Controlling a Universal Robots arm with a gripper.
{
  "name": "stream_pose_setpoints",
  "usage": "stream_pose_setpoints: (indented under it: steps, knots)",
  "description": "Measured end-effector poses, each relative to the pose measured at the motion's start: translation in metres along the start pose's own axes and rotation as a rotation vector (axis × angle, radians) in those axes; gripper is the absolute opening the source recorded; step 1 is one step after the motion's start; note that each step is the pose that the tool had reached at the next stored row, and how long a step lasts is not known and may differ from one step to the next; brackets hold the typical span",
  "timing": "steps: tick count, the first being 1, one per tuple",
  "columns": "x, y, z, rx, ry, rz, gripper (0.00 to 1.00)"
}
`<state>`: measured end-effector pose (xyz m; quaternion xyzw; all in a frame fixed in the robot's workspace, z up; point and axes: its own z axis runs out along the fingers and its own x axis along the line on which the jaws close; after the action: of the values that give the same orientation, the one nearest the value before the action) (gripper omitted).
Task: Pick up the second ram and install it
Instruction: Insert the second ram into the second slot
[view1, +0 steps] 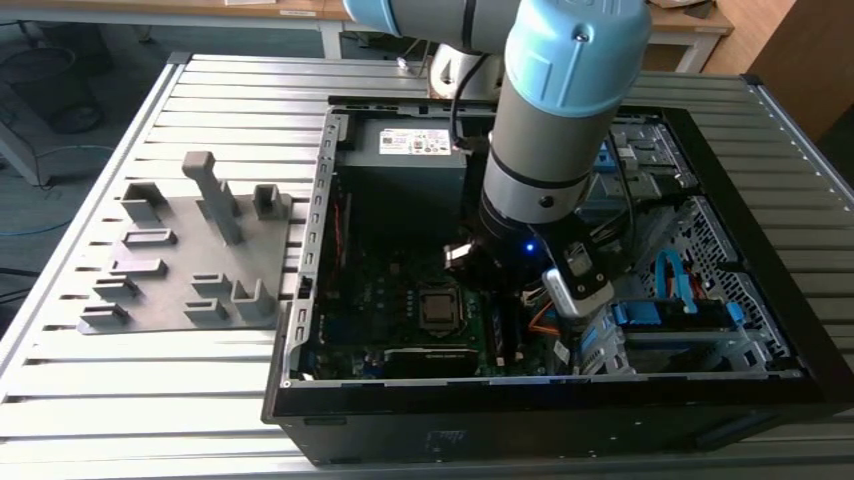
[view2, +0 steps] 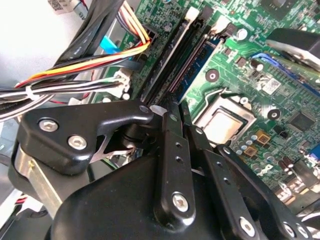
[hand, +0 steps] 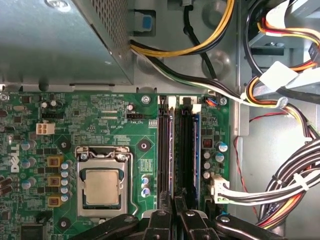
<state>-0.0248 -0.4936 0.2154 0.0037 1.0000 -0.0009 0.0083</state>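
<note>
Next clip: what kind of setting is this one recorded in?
Probably a robotics lab or test bench for computer assembly. An open PC case lies on a slatted metal table, grey fixture blocks stand beside it, and the gripper is down over the motherboard by the memory slots.

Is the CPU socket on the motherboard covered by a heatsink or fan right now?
No. In the first wrist view the CPU socket sits bare, its metal lid and retention frame exposed on the motherboard.

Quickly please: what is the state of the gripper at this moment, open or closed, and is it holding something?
Gripper: down over the motherboard's RAM slots; the jaws are closed; whether they are holding the second ram cannot be told.
</note>
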Motion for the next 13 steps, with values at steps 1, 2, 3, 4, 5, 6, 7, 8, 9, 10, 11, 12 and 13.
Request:
stream_pose_setpoints:
  steps: [1,2,3,4,5,6,7,8,9,10,11,12,13]
  knots:
    - [0.0000,-0.0003,0.0001,0.0032,0.0000,0.000,0.14]
    - [-0.0001,-0.0005,0.0001,0.0073,-0.0001,0.000,0.14]
    - [-0.0001,-0.0006,0.0000,0.0108,-0.0001,0.000,0.14]
    - [-0.0001,-0.0007,-0.0001,0.0122,0.0000,0.000,0.14]
    - [-0.0001,-0.0007,-0.0001,0.0124,0.0000,0.000,0.14]
    - [-0.0001,-0.0007,-0.0001,0.0125,0.0001,0.000,0.14]
    - [-0.0001,-0.0007,0.0000,0.0125,0.0001,0.000,0.14]
    - [-0.0002,-0.0007,0.0002,0.0123,0.0000,0.001,0.14]
    - [-0.0002,-0.0006,0.0005,0.0121,0.0000,0.001,0.14]
    - [-0.0003,-0.0005,0.0008,0.0121,-0.0001,0.001,0.14]
    - [-0.0003,-0.0005,0.0011,0.0122,-0.0001,0.002,0.14]
    - [-0.0004,-0.0004,0.0014,0.0122,0.0000,0.003,0.14]
    - [-0.0004,-0.0004,0.0018,0.0121,-0.0001,0.003,0.14]
